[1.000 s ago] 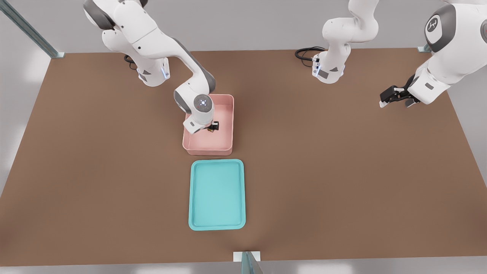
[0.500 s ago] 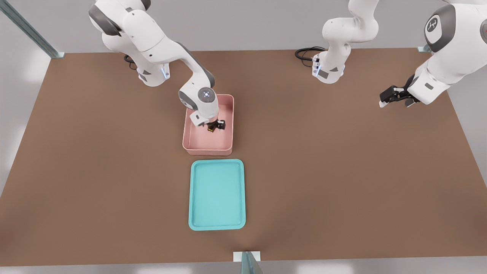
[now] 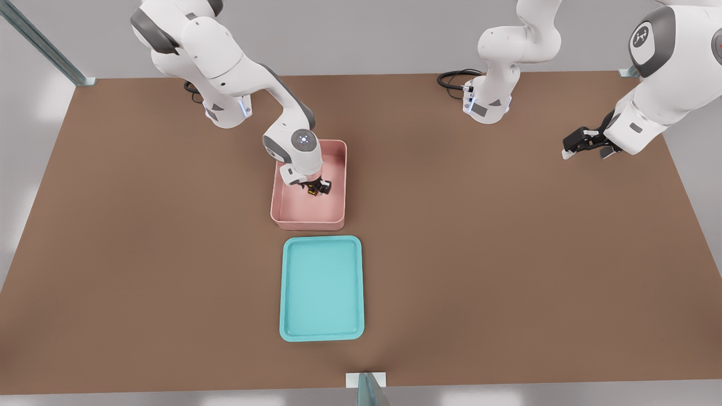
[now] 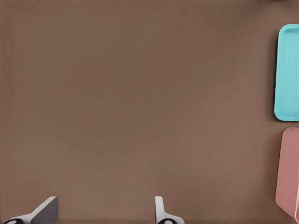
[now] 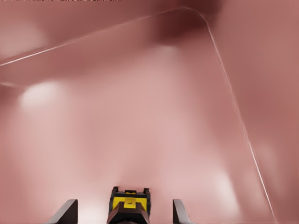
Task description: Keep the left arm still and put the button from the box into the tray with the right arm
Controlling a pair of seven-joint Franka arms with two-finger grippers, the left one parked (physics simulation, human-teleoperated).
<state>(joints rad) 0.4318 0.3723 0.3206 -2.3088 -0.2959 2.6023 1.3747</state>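
The right arm (image 3: 237, 62) reaches down into the box (image 3: 336, 210), which stands near the middle of the worktop (image 3: 507, 254). Its gripper (image 3: 317, 188) sits low inside the box, close to the floor and toward the wall on the front view's right.

The button (image 5: 129, 204) lies on the box floor, between the 2 fingers (image 5: 65, 212). In the right wrist view, pink floor shows on each side between the button body and the finger, so the jaws stand wide and are not yet pressing on the part. In the front view, the button (image 3: 311, 192) appears as a dark speck with yellow, directly at the fingertips.

The step in hand appears to be the grasp. The button is not yet lifted.

The next move calls for closing the jaws squarely on the dark body, then a straight lift clear of the tall walls. The tray (image 3: 286, 293) lies just beside the box, toward the worktop's near edge, and holds nothing.
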